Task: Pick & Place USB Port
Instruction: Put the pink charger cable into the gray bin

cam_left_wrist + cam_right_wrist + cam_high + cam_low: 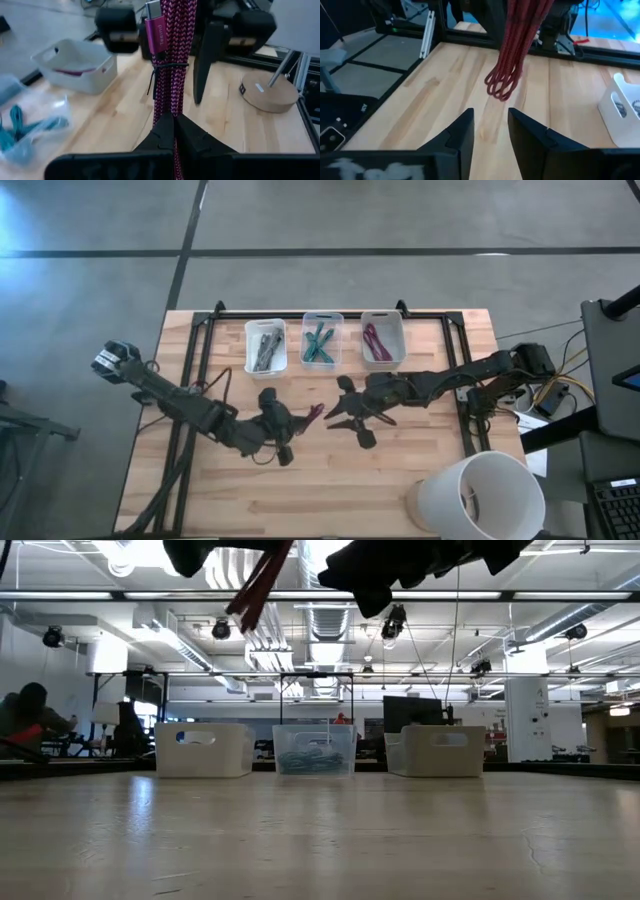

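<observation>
A magenta braided USB cable bundle (172, 75), tied round with a thin black tie, is in the air over the table's middle (313, 415). One plug (155, 27) lies along its side. My left gripper (173, 127) is shut on it, coming in from the table's left (292, 423). My right gripper (490, 132) stands open just to the right of the bundle (338, 413), facing it, with nothing between its fingers. The bundle's looped end (501, 87) hangs in front of those fingers. In the low view the bundle (255, 590) slants down, well above the tabletop. My left gripper pinches the tied bundle (173, 112) between its two fingers, several strands together. Most of the bundle's length and the plug stick out past the fingertips toward my right gripper. The bundle is lifted clear of the table, and its free end slants downward.
Three small bins stand in a row at the table's far side: one with grey cables (265, 345), one with teal cables (322, 340), one with magenta cables (383, 338). A white lamp shade (480, 495) stands at the near right corner. Bare wood lies below both grippers.
</observation>
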You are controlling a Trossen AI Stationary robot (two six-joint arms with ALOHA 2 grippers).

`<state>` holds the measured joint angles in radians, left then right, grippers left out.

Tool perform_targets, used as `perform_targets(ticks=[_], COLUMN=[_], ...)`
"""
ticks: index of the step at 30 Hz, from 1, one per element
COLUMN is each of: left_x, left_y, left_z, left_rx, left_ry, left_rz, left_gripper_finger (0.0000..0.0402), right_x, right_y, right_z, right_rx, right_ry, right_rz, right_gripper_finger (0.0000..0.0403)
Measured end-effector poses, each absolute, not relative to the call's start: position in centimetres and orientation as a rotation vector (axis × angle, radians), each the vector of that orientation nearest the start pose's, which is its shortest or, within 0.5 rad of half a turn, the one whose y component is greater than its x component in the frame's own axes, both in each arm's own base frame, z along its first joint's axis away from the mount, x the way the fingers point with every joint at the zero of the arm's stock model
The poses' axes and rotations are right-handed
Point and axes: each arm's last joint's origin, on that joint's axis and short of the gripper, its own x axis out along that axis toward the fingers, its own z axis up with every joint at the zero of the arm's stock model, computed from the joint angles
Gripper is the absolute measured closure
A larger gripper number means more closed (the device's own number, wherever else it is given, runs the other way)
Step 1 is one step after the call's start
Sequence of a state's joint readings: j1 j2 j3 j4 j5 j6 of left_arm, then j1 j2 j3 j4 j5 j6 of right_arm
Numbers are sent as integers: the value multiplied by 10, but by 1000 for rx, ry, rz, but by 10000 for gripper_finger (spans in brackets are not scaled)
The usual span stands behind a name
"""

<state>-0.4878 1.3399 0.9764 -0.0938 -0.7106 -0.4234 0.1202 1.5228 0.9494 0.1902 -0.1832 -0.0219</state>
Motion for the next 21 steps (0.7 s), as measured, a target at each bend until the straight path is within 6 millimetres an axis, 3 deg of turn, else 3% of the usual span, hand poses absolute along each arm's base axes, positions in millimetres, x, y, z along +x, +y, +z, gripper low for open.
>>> perform_targets(ticks=[9,21], left_x=[275,273], left_y=[-113,-111], left_z=[299,284], left_rx=[-43,-32], left_ry=[269,297], left_rz=[184,192], left_gripper_finger=[399,399], right_x=[340,346], right_y=[46,46], right_z=[244,258], right_rx=[-3,27], right_ry=[354,211], right_rz=[300,273], right_gripper_finger=[262,262])
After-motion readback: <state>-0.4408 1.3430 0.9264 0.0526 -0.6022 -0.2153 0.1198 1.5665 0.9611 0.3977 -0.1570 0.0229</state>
